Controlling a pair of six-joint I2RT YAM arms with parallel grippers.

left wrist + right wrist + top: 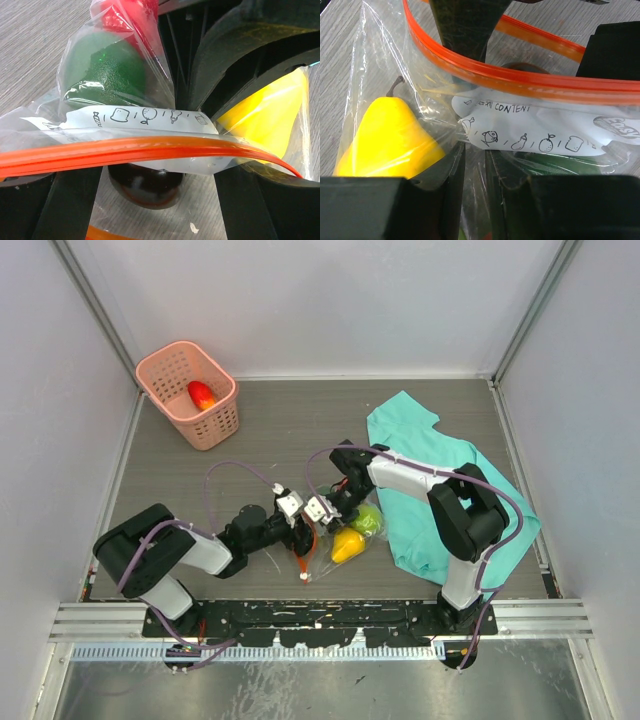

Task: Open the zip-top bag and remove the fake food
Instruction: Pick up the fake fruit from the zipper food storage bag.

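The zip-top bag [340, 538] lies on the surface [250, 440] near its front edge, between the 2 arms. It holds fake food [107, 70], including a yellow pear [385, 142]. The right end effector [325, 516] has its fingers slightly apart at the bag's film. The left end effector [299, 522] has its fingers spread, with the orange zip strip [125, 149] across them.

A robot test cell in a lab: pale panels [330, 300] wall in a grey table [290, 420], with a left arm [180, 550] and a right arm [450, 510] bolted to a metal rail [300, 618]. Toy props lie about: a bag [560, 120] of plastic fruit [385, 140] between the jaws, a pink basket [215, 425] well beyond them.
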